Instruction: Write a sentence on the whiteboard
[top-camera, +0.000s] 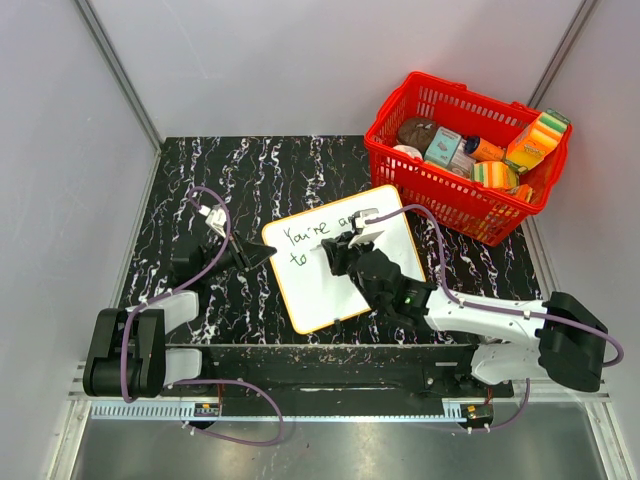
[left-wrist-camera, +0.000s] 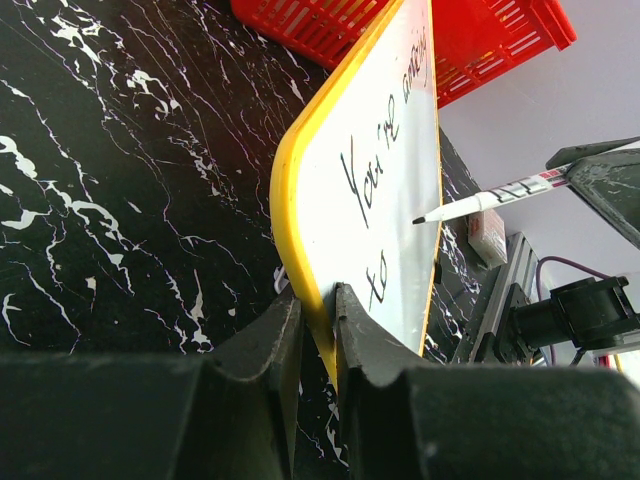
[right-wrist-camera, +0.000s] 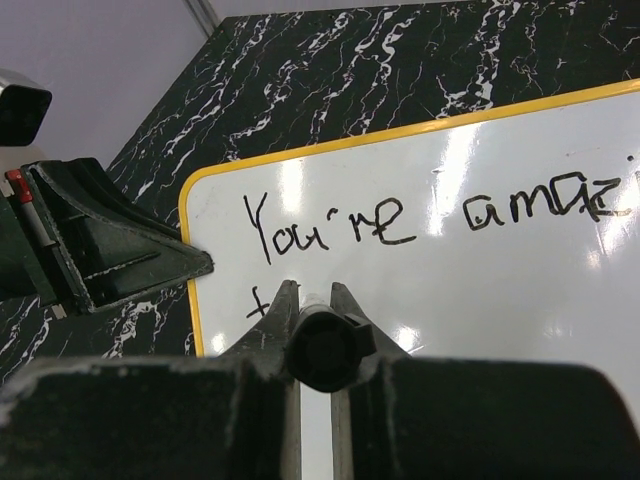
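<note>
The left gripper (left-wrist-camera: 318, 300) clamps the yellow edge of the whiteboard (left-wrist-camera: 390, 200) to hold it steady, while the right gripper (right-wrist-camera: 312, 292) is closed on the marker (left-wrist-camera: 500, 195) for writing.

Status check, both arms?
Left tool shut on whiteboard rim. Right tool shut on marker. Second line started: "to". Red basket beyond, not in the way.

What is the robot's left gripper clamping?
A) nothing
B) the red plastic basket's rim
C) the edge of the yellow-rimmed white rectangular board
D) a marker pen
C: in the left wrist view the left gripper pinches the yellow-rimmed white board.
</note>
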